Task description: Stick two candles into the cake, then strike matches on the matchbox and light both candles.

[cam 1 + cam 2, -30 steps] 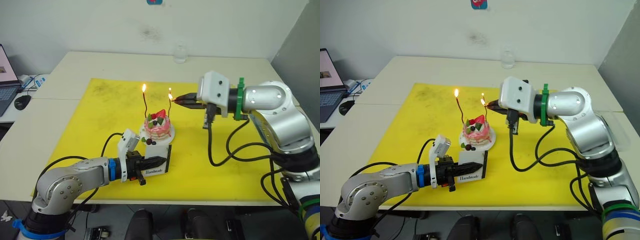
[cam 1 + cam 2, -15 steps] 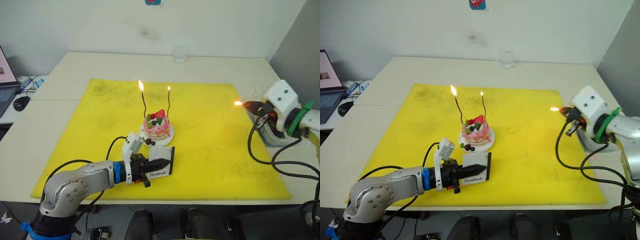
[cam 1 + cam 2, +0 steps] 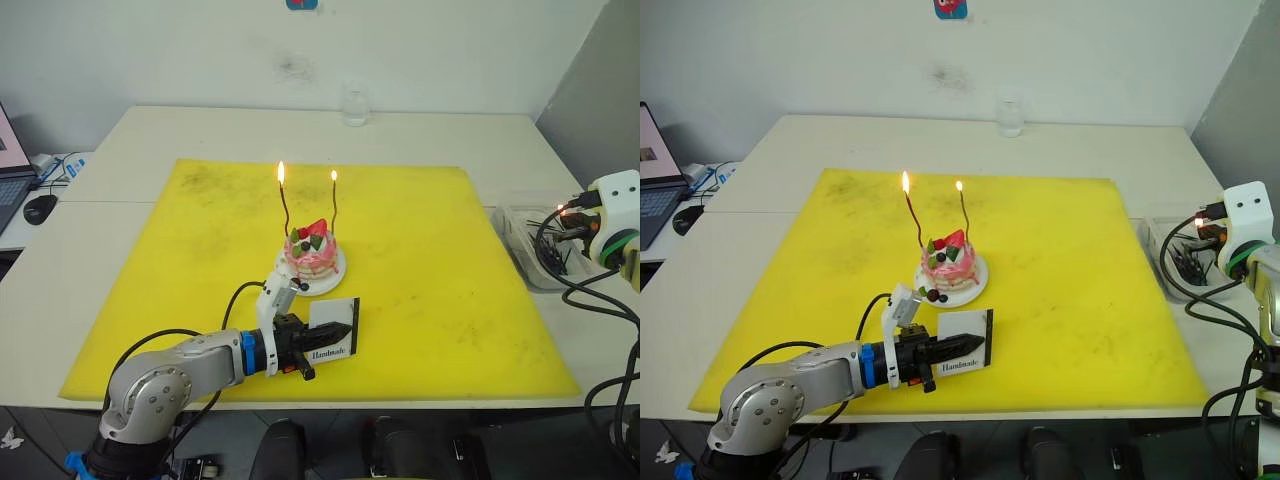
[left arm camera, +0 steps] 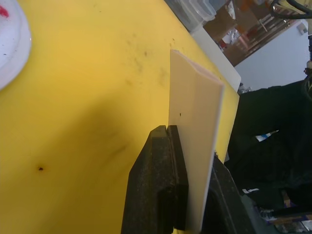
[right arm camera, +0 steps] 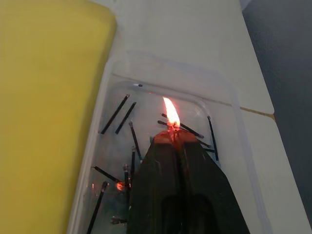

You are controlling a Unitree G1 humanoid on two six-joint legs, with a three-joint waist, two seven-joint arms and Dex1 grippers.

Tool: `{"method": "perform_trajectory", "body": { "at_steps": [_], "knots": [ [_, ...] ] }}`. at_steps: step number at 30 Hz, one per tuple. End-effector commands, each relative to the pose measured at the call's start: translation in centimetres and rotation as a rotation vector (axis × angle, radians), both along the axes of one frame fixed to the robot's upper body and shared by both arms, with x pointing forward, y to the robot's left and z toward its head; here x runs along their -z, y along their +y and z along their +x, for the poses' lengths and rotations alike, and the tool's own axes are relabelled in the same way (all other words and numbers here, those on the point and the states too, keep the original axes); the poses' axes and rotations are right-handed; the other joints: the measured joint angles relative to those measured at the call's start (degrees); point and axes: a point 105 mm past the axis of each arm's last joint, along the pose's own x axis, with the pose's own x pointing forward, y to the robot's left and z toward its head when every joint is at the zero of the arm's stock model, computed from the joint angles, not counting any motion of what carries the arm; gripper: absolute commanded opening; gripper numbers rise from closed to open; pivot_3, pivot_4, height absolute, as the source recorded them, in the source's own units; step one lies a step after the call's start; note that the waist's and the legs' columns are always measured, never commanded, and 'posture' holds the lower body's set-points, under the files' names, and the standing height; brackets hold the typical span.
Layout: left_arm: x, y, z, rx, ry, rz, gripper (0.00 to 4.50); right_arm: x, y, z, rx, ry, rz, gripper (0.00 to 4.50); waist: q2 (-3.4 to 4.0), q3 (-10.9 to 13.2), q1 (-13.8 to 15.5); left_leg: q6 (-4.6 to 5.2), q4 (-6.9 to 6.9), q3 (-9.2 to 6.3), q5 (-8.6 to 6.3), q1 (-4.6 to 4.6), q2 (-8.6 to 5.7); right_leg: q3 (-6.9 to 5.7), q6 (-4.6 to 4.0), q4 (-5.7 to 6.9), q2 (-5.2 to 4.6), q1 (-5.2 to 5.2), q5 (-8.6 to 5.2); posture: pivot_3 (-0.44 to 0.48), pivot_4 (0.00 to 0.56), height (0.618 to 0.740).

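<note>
Your right claw [image 5: 171,138], at the right edge of the frame, is pinched on a burning match [image 5: 170,127] over the clear tray [image 5: 228,97] of spent matches [image 5: 116,114] (beside the yellow mat [image 3: 420,260]). Mid-frame, the cake [image 3: 313,253] holds both candles [image 3: 284,205], each lit. Just below it, your left claw [image 3: 325,336] clamps the matchbox [image 3: 334,340] upright on the mat. A glass [image 3: 352,104] stands at the worktop's [image 3: 200,125] far edge.

Head eyes share the yellow mat [image 3: 420,290]; wrist cameras sit seemingly close.
</note>
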Motion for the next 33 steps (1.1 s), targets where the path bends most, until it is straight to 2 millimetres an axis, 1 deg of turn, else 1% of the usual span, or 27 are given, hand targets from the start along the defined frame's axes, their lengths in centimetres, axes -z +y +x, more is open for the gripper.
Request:
{"method": "perform_trajectory", "body": {
  "at_steps": [1,4,5,10,12,15,16,20,23,26,27,30,33],
  "knots": [
    [-0.7,-0.7,-0.4,0.004,-0.042,-0.023,0.0,-0.6,-1.6,0.4,0.08,-0.022,0.003,0.03,0.0,0.0,0.0,0.0,0.0,-0.01,0.0,-0.01,0.0,-0.01,0.0,0.0,0.0,0.0,0.0,0.0,0.15,0.729],
    [-0.7,-0.7,-0.3,-0.012,-0.042,-0.023,0.0,-0.7,-1.9,0.7,0.104,-0.032,0.027,0.68,0.0,0.0,0.0,0.0,0.0,-0.01,0.0,-0.02,0.0,-0.01,0.0,0.0,0.0,0.0,0.0,0.0,0.15,0.729],
    [-0.7,-0.6,-0.3,-0.016,-0.042,-0.023,0.0,-0.8,-1.8,0.8,0.102,-0.034,0.034,0.99,0.0,0.0,0.0,0.0,0.0,-0.01,0.0,-0.02,0.0,0.0,0.0,0.0,0.0,0.0,0.0,0.0,0.15,0.729],
    [-0.7,-0.6,-0.3,-0.026,-0.042,-0.021,0.0,-1.7,-1.8,0.5,0.096,-0.072,0.029,2.72,0.02,0.0,0.0,0.0,0.0,0.0,0.0,-0.02,0.0,0.0,0.0,0.0,0.01,0.0,0.0,0.0,0.15,0.729],
    [-0.6,-0.6,-0.2,-0.029,-0.042,-0.021,0.0,-2.0,-1.9,0.2,0.095,-0.085,0.02,3.5,0.02,0.0,0.0,0.0,0.0,0.0,0.0,-0.02,0.0,0.0,0.0,0.0,0.01,0.0,0.0,0.0,0.15,0.729],
    [-0.6,-0.5,-0.1,-0.03,-0.041,-0.018,0.0,-2.7,-1.6,-0.1,0.077,-0.117,-0.001,4.48,0.02,0.0,0.1,0.0,0.0,-0.02,0.0,-0.02,0.0,-0.01,0.01,0.0,0.01,0.0,0.0,0.0,0.15,0.729],
    [-0.6,-0.5,-0.1,-0.031,-0.041,-0.018,0.0,-2.9,-1.5,-0.2,0.073,-0.125,-0.004,4.48,0.02,0.0,0.1,0.0,0.0,-0.02,0.0,-0.02,0.0,-0.01,0.01,0.0,0.01,0.0,0.0,0.0,0.15,0.729],
    [-0.7,0.1,-0.1,-0.036,-0.024,-0.008,0.0,-5.0,-0.7,-1.0,0.014,-0.202,-0.093,4.48,0.03,0.0,0.1,0.0,0.0,-0.01,0.0,-0.02,0.01,-0.01,0.01,0.0,0.01,0.0,0.0,0.0,0.15,0.729],
    [-0.9,1.0,-0.1,-0.054,0.015,-0.007,0.0,-6.8,1.3,-1.8,-0.097,-0.282,-0.173,4.48,0.04,0.0,0.0,0.0,-0.01,-0.02,0.0,-0.01,0.03,-0.02,0.01,0.0,0.02,0.0,0.0,0.0,0.15,0.729],
    [-1.3,1.5,-0.2,-0.067,0.067,-0.016,0.0,-8.2,4.7,-2.9,-0.289,-0.355,-0.237,4.48,0.05,0.0,-0.1,0.0,-0.01,-0.05,0.0,0.0,0.07,-0.04,0.01,0.01,0.02,0.0,0.0,0.0,0.15,0.729],
    [-1.3,1.6,-0.1,-0.075,0.081,-0.009,0.0,-8.2,6.1,-3.3,-0.373,-0.36,-0.244,4.48,0.06,0.0,-0.1,0.0,-0.01,-0.06,0.0,0.01,0.08,-0.04,0.02,0.02,0.02,0.0,0.0,0.0,0.15,0.729],
    [-1.0,1.7,0.2,-0.097,0.121,0.019,0.0,-7.3,10.4,-5.4,-0.659,-0.297,-0.214,4.48,0.05,0.0,0.1,0.0,0.0,-0.1,0.0,0.0,0.1,-0.08,0.02,0.02,0.0,0.03,0.0,0.0,0.15,0.729],
    [-0.2,1.6,0.2,-0.11,0.179,0.055,0.0,-5.2,13.9,-8.4,-0.922,-0.13,-0.179,4.48,0.05,0.0,0.2,0.0,0.01,-0.1,0.0,0.0,0.12,-0.07,0.03,0.0,-0.06,0.05,0.0,0.0,0.15,0.729]
  ]
}}
